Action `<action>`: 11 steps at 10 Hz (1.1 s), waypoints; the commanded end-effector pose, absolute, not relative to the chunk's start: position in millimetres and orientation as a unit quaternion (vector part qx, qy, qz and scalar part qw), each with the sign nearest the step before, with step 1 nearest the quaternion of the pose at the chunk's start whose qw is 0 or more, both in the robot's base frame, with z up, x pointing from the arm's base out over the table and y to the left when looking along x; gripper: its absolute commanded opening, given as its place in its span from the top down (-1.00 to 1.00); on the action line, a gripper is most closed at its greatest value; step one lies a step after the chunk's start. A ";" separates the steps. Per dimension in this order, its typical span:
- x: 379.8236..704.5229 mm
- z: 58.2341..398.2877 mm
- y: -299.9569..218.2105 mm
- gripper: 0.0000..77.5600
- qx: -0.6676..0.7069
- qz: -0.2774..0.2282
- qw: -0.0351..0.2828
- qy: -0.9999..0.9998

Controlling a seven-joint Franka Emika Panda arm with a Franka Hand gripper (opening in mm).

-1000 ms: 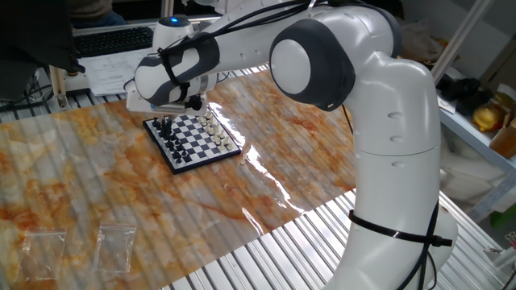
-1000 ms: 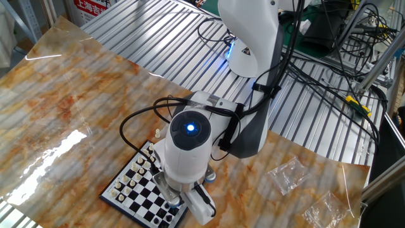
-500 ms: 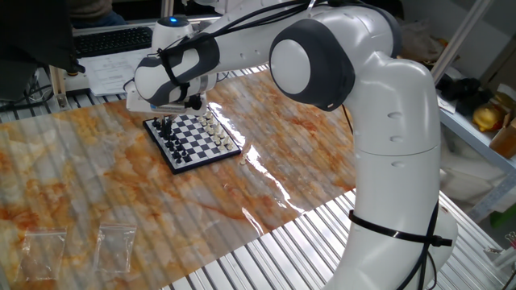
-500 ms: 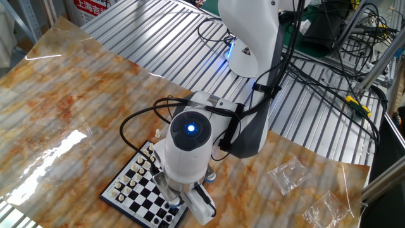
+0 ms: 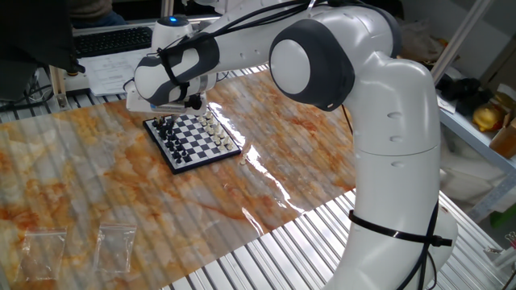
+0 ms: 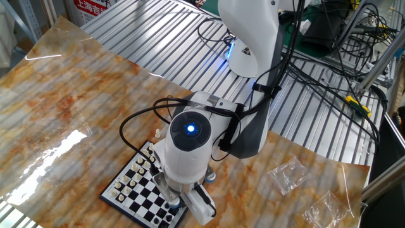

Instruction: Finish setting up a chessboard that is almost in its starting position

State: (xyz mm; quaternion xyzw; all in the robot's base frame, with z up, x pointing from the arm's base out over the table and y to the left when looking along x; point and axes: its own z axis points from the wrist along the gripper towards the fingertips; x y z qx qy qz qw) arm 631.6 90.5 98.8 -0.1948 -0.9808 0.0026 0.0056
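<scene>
- The gripper hangs directly over the black-piece end of the chessboard, which stretches away toward the cream side.
- Its fingers are hidden; whether they touch a piece cannot be told.

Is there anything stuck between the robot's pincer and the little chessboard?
Nothing visible is in the way. The pincer hangs right over the black-piece edge of the chessboard, with only air and the tiny pieces below. Its fingertips are mostly hidden by the wrist, so exact contact cannot be told.

White arm stretched low, wrist bent down, tool fingers obscured.
</scene>
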 end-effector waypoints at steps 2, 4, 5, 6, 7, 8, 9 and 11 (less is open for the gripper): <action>632.9 100.4 90.5 -1.00 -0.194 0.002 0.005 -0.981; 632.9 100.4 90.5 -1.00 -0.194 0.002 0.005 -0.981; 632.9 100.4 90.5 -1.00 -0.194 0.002 0.005 -0.981; 632.9 100.4 90.5 -1.00 -0.194 0.002 0.005 -0.981; 632.9 100.4 90.5 -1.00 -0.194 0.002 0.005 -0.981; 632.9 100.4 90.5 -1.00 -0.194 0.002 0.005 -0.981; 632.9 100.4 90.5 -1.00 -0.194 0.002 0.005 -0.981; 628.0 116.8 79.5 -1.00 -0.200 0.002 0.018 -0.980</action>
